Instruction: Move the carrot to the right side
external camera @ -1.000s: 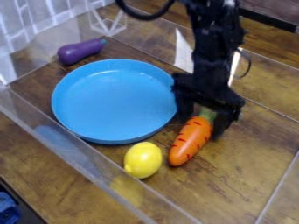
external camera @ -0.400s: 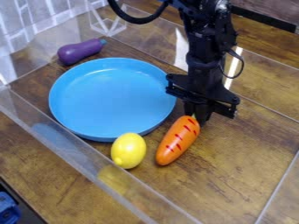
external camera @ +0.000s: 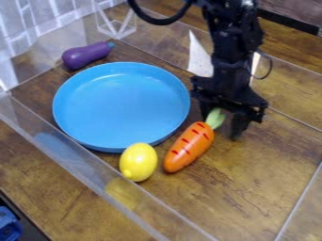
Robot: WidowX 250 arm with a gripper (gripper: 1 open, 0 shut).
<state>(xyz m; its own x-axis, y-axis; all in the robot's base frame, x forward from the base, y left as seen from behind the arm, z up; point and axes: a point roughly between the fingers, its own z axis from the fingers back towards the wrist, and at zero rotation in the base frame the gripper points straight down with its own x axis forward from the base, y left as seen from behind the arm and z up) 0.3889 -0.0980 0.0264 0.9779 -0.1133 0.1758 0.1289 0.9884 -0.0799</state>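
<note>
The small orange ridged toy carrot (external camera: 187, 147) lies on the wooden table (external camera: 270, 179) just below and left of the black gripper (external camera: 227, 120), its long axis running diagonally up to its green top between the spread, empty jaws. Farther left sit the yellow lemon (external camera: 138, 161) and round blue plate (external camera: 116, 102).

One carrot (external camera: 189, 146), one lemon (external camera: 138, 161), one eggplant (external camera: 86, 55), one blue plate (external camera: 75, 108).
</note>
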